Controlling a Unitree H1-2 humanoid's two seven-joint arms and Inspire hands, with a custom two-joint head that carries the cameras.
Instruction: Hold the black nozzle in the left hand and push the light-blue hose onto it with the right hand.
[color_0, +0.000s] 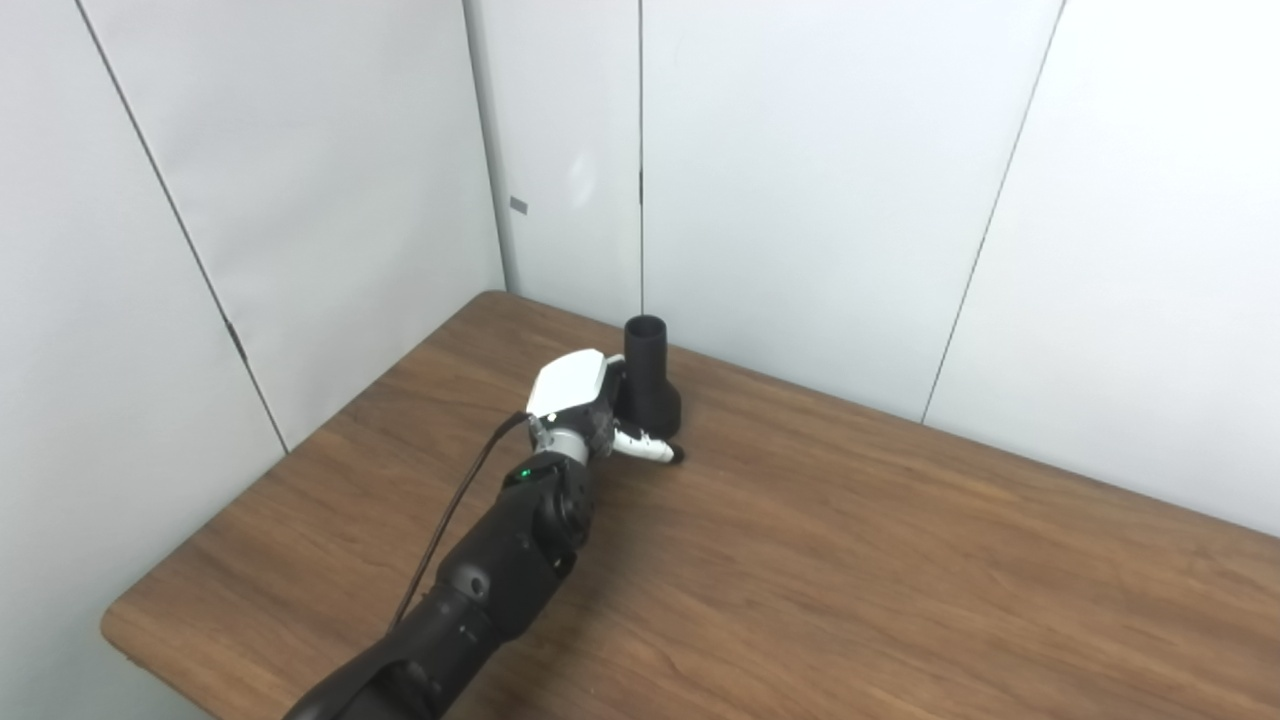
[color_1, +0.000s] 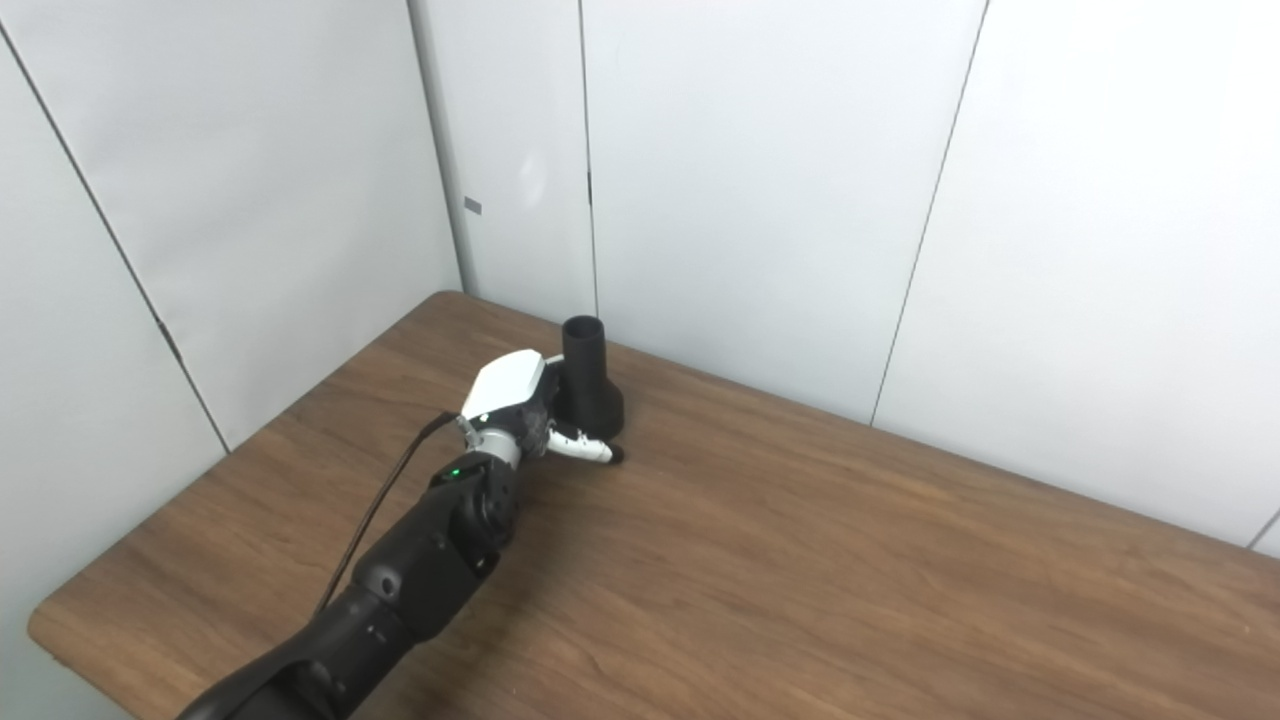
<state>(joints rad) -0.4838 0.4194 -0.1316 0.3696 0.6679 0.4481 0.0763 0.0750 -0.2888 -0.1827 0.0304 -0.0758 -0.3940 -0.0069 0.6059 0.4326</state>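
I see the nozzle standing upright near the table's far corner. My left hand sits against its left side, thumb before its base; I can't tell if it grips.

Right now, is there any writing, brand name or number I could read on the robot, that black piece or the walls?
None can be read.
Wall panel: a small grey tag, too small to read.
Left hand: no visible lettering, only a green light on the wrist.
Black nozzle: plain.
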